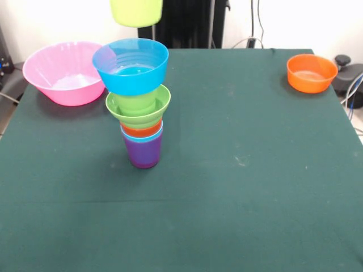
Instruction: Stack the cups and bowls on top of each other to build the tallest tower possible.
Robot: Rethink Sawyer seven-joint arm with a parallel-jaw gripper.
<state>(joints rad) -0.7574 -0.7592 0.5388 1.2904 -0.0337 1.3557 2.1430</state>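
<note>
The tower (140, 107) is found left of centre on the green table (244, 170), toward its far half. It is built on one purple cup (143, 152); the rims of one light blue cup (143, 136) and one orange cup (142, 130) are seen nested above it, then one ridged green bowl (138, 106), and one blue bowl (131, 66) is set on top, tilted slightly. One yellow-green cup (136, 12) is seen at the top edge, above the tower and clear of the blue bowl; the gripper itself is not shown, but the cup is held in it. One large pink bowl (63, 72) is placed at the far left corner, just beside the tower and reaching past the table's left edge. One orange bowl (311, 73) is placed near the far right corner, well apart from the rest. The near half and the right middle of the cloth are left open.
</note>
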